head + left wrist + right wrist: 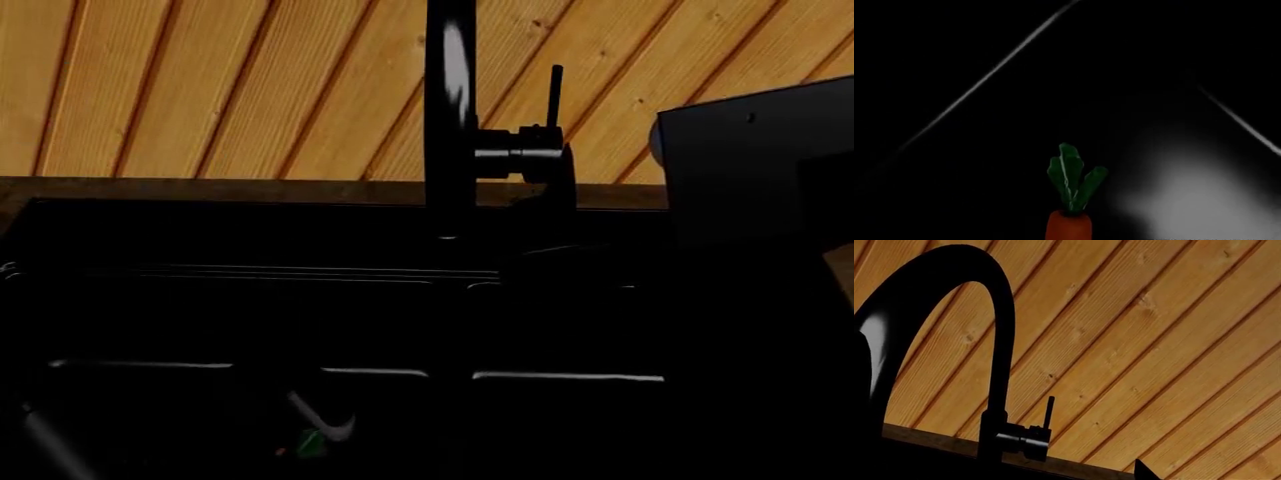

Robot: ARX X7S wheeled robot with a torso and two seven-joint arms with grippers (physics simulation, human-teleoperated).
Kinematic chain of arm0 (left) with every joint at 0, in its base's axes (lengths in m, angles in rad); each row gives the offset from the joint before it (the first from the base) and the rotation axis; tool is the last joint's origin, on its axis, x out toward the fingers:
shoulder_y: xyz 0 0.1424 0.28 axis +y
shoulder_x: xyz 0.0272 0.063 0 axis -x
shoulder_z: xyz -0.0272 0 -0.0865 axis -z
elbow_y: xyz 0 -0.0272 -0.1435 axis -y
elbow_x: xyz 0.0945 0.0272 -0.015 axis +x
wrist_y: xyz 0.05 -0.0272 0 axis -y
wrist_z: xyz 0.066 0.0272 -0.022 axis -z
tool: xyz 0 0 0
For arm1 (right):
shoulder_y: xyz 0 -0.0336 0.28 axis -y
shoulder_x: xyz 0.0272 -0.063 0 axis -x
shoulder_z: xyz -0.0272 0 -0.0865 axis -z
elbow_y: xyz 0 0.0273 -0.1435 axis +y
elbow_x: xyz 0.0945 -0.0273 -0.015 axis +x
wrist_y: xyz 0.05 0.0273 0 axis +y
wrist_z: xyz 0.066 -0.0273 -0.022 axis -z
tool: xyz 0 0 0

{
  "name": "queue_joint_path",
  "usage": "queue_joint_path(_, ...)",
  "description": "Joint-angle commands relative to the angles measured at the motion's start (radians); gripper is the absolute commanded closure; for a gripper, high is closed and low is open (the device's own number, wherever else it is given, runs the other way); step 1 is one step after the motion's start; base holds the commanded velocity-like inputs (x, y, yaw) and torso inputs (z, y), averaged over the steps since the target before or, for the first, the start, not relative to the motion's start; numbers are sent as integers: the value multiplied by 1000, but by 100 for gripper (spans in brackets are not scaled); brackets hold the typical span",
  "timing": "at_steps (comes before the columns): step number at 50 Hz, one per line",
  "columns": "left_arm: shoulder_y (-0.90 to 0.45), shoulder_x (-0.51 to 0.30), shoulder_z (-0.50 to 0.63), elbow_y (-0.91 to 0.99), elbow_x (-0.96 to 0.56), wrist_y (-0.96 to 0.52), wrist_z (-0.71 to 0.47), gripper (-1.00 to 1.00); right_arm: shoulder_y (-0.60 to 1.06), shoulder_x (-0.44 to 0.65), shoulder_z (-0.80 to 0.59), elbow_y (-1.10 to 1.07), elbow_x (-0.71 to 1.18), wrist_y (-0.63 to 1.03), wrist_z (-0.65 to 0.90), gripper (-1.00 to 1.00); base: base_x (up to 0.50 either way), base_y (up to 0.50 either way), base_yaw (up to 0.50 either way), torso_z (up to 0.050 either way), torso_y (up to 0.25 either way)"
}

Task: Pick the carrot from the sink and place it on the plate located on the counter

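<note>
So far the carrot (pixel 1069 226) lies down in the dark sink (pixel 240 320), right before the left arm's camera, leaves showing. Neither claw is visible, so whether either grips it cannot be told. No plate appears; lifting and placing apparently remain.

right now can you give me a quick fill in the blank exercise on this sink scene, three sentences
1. The carrot has an orange body and a leafy top coloured ____.
2. The tall faucet by the sink is coloured ____.
3. The wall behind the faucet is made of ____ planks.

Missing words: green; black; wood
</note>
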State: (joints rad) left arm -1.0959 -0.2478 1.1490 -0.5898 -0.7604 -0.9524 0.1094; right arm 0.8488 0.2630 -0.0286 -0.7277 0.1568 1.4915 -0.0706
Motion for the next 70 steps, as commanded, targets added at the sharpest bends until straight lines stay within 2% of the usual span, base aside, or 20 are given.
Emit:
queue_joint_path(1, 1, -93, -120, 285, -94, -87, -119, 100, -1, 0, -4, -4, 5, -6, 0, -100, 0, 0, 0, 0, 0)
queue_joint_path(5, 8, -137, -171, 405, -141, -126, -191, 100, -2, 1, -3, -3, 6, -7, 2, -100, 0, 0, 0, 0, 0)
queue_joint_path(15, 77, -268, -400, 743, -352, -191, -433, 100, 3, 7, 7, -11, 5, 0, 11, -100, 0, 0, 0, 0, 0)
queue_joint_path(19, 92, -292, -453, 785, -386, -174, -471, 100, 6, 9, 18, -24, 4, 11, 15, -100, 0, 0, 0, 0, 0)
queue_joint_path(22, 130, -311, -479, 805, -357, -106, -483, 100, 10, 10, 28, -33, 4, 20, 17, -100, 0, 0, 0, 0, 0)
queue_joint_path(23, 104, -317, -520, 816, -403, -126, -511, 100, 9, 10, 30, -34, 4, 20, 18, -100, 0, 0, 0, 0, 0)
queue_joint_path(27, 115, -326, -580, 834, -416, -68, -525, 100, 5, 9, 22, -24, 4, 10, 23, -100, 0, 0, 0, 0, 0)
queue_joint_path(31, 152, -329, -610, 852, -403, 14, -485, 100, 6, 4, 19, -24, 9, 15, 22, -100, 0, 0, 0, 0, 0)
queue_joint_path(40, 90, -312, -656, 843, -434, 54, -424, 100, 7, 6, 51, -68, 87, 78, -2, -100, 0, 0, 0, 0, 0)
queue_joint_path(43, 65, -295, -670, 813, -451, 66, -391, 100, 10, 44, 84, -66, 265, 79, 99, -100, 0, 0, 0, 0, 0)
queue_joint_path(47, 55, -285, -695, 808, -487, 79, -370, 100, 39, 113, 159, -36, 636, 78, 338, -100, 0, 0, 0, 0, 0)
queue_joint_path(51, 37, -275, -711, 797, -504, 91, -353, 100, 59, 157, 193, -6, 867, 76, 472, -100, 0, 0, 0, 0, 0)
queue_joint_path(70, -22, -223, -764, 759, -603, 113, -303, 100, 93, 284, 240, 62, 1491, 21, 781, -100, 0, 0, 0, 0, 0)
